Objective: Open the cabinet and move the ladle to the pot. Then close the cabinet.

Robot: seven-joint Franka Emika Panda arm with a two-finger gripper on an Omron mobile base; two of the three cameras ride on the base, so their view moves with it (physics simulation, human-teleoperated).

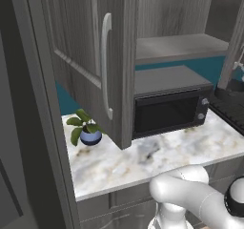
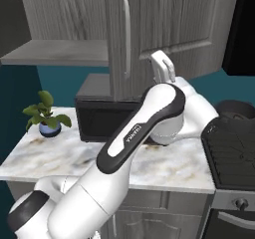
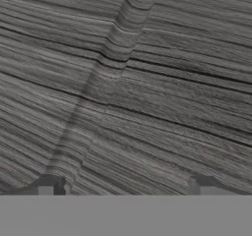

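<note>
Nearest the base, the white arm [image 2: 134, 133] rises over the marble counter [image 1: 119, 163] and reaches up toward the cabinet [image 2: 164, 24]. The gripper [image 3: 125, 183] sits close against the woodgrain of the right door, its two dark tips spread wide with nothing between them. In the right base view the hand [image 2: 163, 66] is at the lower edge of that door, beside its raised panel line.

On the counter stand a small potted plant [image 1: 86, 128] and, further back, a black microwave [image 1: 169, 109]. Above the microwave the left door [image 1: 90, 56] hangs swung out, baring a shelf [image 1: 181, 46]; no ladle can be made out on it. The pot [image 2: 238, 108] sits on the stove [image 2: 234, 143] to the right.

The opening step looks done, and the closing under way. Next, the gripper likely needs to push the right door closed from its outer face.
</note>
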